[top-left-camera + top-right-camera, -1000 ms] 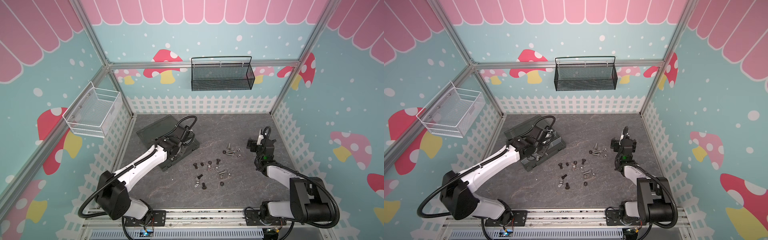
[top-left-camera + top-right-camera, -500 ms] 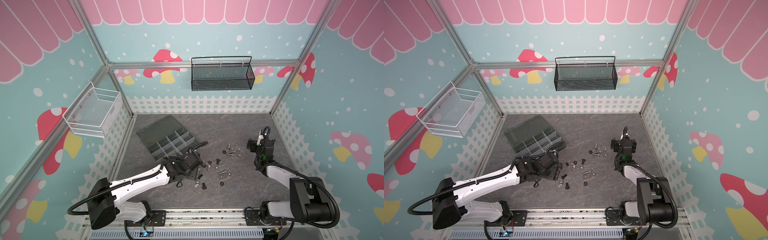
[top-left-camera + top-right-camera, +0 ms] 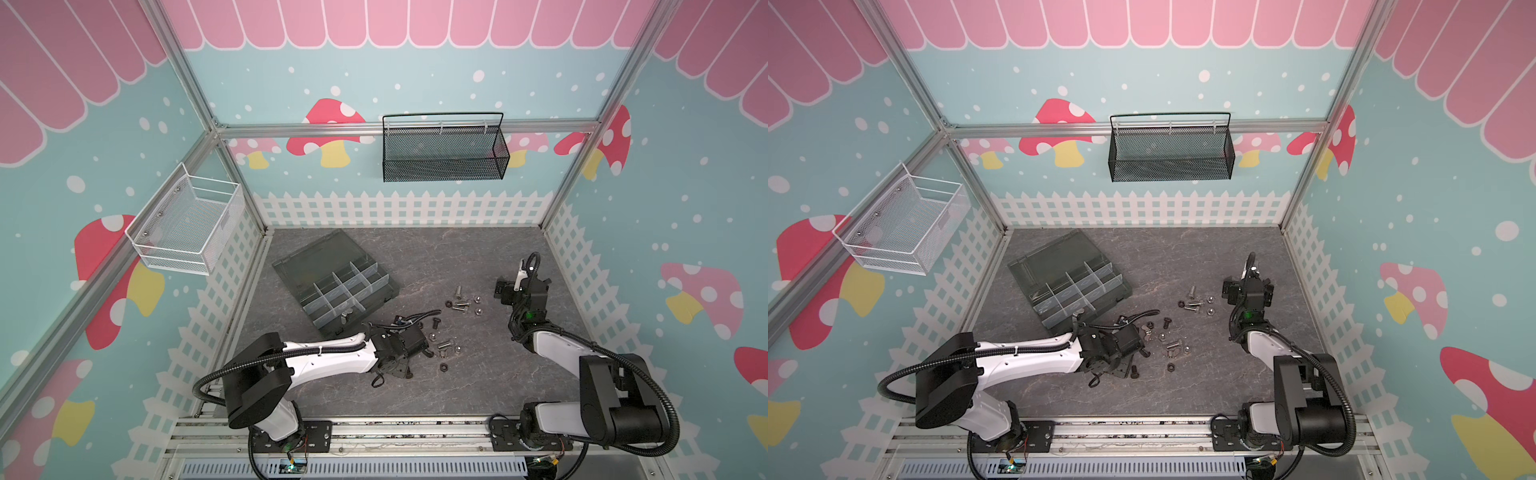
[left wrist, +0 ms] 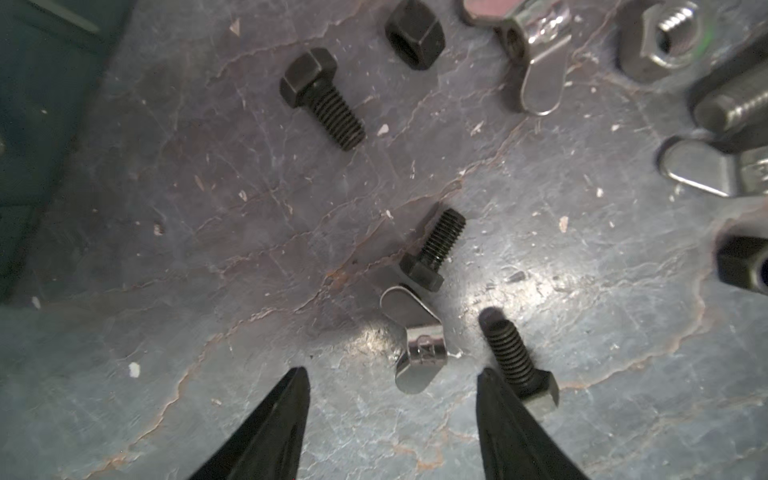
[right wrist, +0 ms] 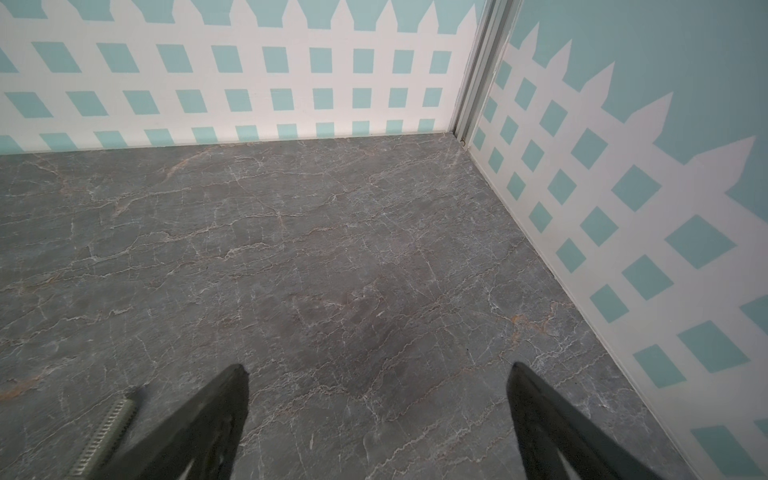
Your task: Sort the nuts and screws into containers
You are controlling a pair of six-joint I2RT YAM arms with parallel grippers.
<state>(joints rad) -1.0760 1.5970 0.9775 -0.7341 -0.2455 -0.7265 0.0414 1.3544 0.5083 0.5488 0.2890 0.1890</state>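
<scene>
In the left wrist view my left gripper (image 4: pixel 390 374) is open and low over the grey floor. A silver wing nut (image 4: pixel 419 353) lies just ahead, between its fingertips and untouched. One black screw (image 4: pixel 513 357) lies against the outside of a finger; two others (image 4: pixel 434 249) (image 4: pixel 322 97) lie farther off, with a black nut (image 4: pixel 415 39) and a silver nut (image 4: pixel 665 37). In a top view this gripper (image 3: pixel 415 353) is in front of the open containers (image 3: pixel 345 291). My right gripper (image 3: pixel 515 286) (image 5: pixel 378 369) is open over bare floor, right of more loose screws (image 3: pixel 457 305).
A white wire basket (image 3: pixel 187 224) hangs on the left wall and a black mesh basket (image 3: pixel 442 149) on the back wall. The organizer's lid (image 3: pixel 320 257) lies flat behind the compartments. The fence-pattern wall (image 5: pixel 623 249) stands close on the right gripper's side.
The left arm has swung from above the organizer box down and forward to the loose hardware near the front. The right arm has not moved.
</scene>
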